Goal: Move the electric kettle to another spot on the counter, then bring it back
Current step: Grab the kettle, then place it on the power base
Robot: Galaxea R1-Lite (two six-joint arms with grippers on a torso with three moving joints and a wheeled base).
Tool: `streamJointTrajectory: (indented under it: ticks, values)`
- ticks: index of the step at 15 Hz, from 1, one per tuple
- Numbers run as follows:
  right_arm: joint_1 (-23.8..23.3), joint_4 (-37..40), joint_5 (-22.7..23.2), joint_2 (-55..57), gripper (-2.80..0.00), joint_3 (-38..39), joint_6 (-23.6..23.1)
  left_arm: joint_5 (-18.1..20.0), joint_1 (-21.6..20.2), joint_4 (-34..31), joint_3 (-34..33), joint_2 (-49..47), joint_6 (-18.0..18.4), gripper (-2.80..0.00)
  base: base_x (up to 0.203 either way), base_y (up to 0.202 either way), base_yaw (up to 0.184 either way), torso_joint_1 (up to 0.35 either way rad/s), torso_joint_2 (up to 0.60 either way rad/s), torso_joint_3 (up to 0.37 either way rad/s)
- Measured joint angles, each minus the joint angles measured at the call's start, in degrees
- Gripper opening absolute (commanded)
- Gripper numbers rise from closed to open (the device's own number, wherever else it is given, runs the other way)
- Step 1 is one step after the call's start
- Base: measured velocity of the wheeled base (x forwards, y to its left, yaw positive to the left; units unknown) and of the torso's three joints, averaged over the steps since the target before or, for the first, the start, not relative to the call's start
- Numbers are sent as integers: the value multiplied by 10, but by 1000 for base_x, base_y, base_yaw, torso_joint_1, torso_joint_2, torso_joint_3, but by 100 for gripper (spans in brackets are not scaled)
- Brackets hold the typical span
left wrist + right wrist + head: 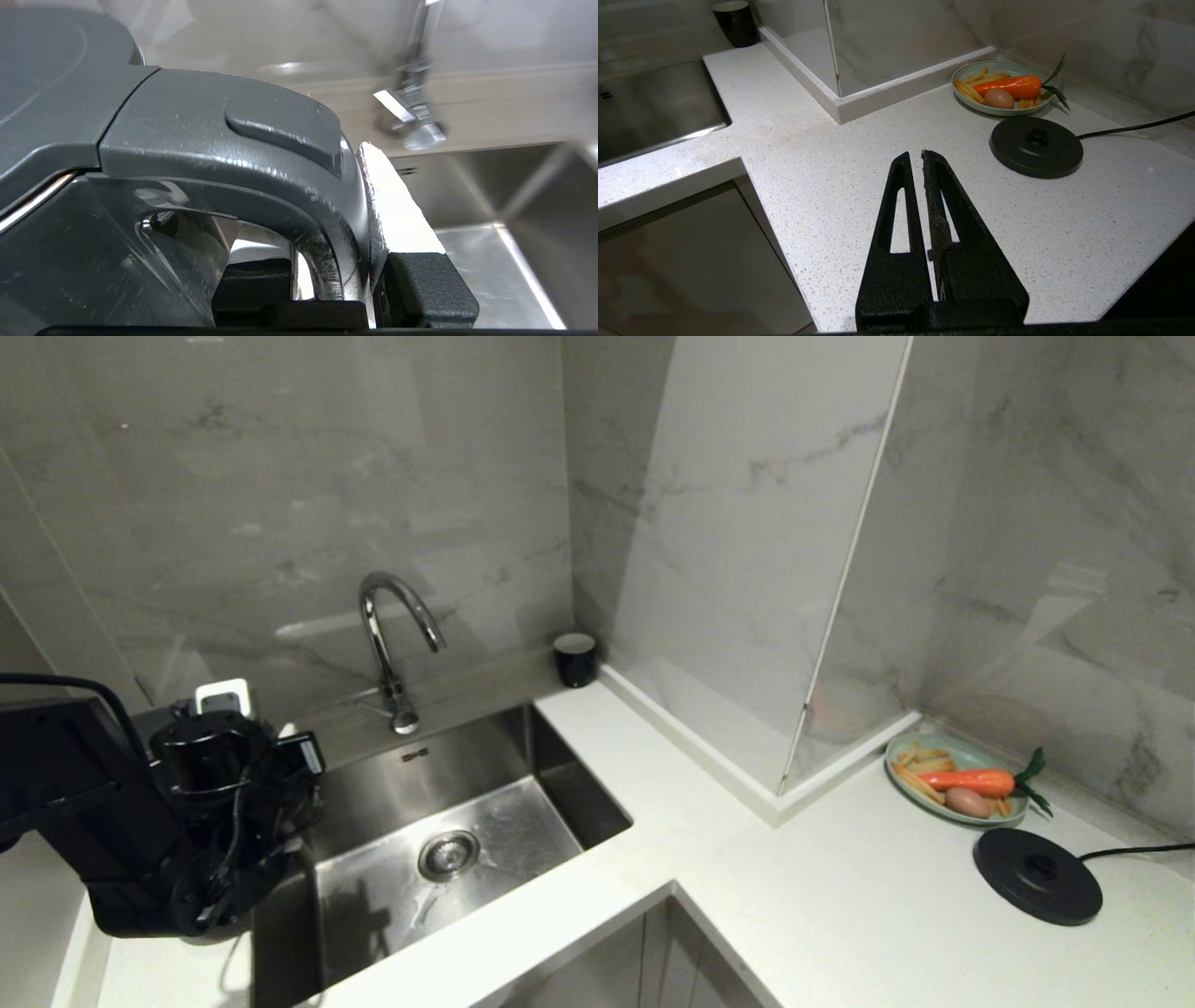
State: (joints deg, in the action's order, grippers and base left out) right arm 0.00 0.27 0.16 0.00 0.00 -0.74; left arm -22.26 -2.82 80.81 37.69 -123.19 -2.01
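**Kettle gripped by its handle at the left of the sink**

At the far left of the scene, on the strip of counter (597, 896) left of the sink (448, 821), the left gripper (355, 261) is clamped on the loop handle of the electric kettle (224, 154). In the left wrist view one finger lies inside the loop and the other, white-faced finger (392, 210) presses the handle's outer side. In the head view the arm hides nearly all of the kettle, so whether it rests on the counter or is lifted cannot be told. The tap (392, 644) stands behind the sink, and a small black cup (575, 658) sits at the far corner by the wall.

To the right, the round black base disc (1036, 875) lies bare on the counter with its cord running off to the right. Just beyond it is a green plate (901, 779) holding a carrot, an egg and fries.

The right gripper (917, 156) hangs above the near right stretch of counter, short of the base disc, its fingers together and holding nothing.
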Motion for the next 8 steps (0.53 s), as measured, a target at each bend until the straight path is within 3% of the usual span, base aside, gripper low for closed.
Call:
streamJointTrajectory:
  ticks: [2,5,8]
  values:
    - [0,0,0,0,-280,0,0,4,13,-1,-13,19,2,-280,0,0,0,0,0,0]
    - [0,0,0,0,-280,0,0,38,37,-2,-49,48,14,-280,0,0,0,0,0,0]
    - [0,0,0,0,-280,0,0,105,61,-5,-90,72,23,-280,0,0,0,0,0,0]
